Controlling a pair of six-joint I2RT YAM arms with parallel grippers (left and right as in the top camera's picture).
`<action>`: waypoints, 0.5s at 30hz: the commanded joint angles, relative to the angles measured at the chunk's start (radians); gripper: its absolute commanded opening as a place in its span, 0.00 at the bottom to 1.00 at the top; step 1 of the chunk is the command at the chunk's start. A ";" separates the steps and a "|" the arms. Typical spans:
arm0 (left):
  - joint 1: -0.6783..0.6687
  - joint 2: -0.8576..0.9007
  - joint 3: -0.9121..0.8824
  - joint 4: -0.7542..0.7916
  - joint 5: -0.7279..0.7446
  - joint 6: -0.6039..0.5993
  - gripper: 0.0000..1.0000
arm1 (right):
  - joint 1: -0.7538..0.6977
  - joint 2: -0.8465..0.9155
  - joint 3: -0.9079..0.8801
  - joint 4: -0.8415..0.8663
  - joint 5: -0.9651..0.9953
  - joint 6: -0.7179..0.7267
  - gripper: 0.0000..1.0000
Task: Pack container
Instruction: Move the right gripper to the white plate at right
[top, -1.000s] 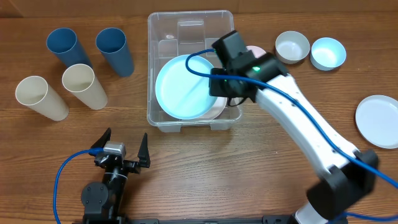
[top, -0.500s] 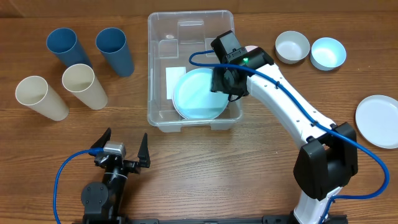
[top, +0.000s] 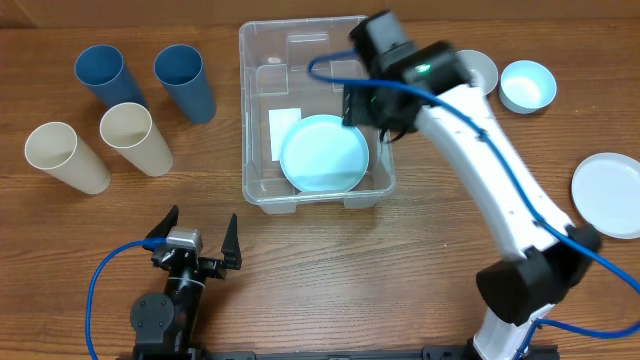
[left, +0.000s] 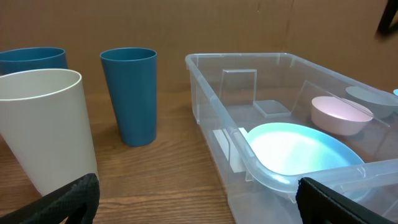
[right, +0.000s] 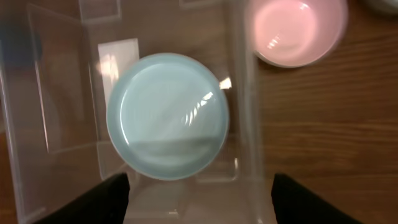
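Observation:
The clear container (top: 300, 60) stands at the middle back of the table. A light blue plate (top: 325, 153) lies flat on its bottom, next to a white label (top: 284, 132). My right gripper (top: 365, 108) hangs open above the bin's right side, holding nothing. In the right wrist view, the plate (right: 166, 115) lies well below my right gripper (right: 199, 199), with the container wall (right: 244, 124) to its right. My left gripper (top: 200, 245) stands open near the front edge. In the left wrist view, my left gripper (left: 199, 205) faces the container (left: 211, 81) and plate (left: 298, 149).
A pink bowl (right: 295, 31) sits just outside the bin's right wall. Two blue cups (top: 102, 75) (top: 185, 82) and two cream cups (top: 65, 155) (top: 135, 138) stand at the left. A white bowl (top: 478, 78), a light blue bowl (top: 527, 85) and a white plate (top: 608, 195) are at the right.
My right gripper opened and let go of the light blue plate, which went from tilted to flat in the container. The gripper then rose and moved back. The left arm stayed still.

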 joint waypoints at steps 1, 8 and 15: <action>0.007 -0.008 -0.003 0.000 0.009 0.009 1.00 | -0.156 -0.067 0.177 -0.159 0.128 0.146 0.76; 0.007 -0.008 -0.003 0.000 0.009 0.009 1.00 | -0.681 -0.066 0.129 -0.286 0.062 0.259 0.78; 0.007 -0.008 -0.003 0.000 0.009 0.009 1.00 | -1.112 -0.066 -0.114 -0.217 0.029 0.277 0.78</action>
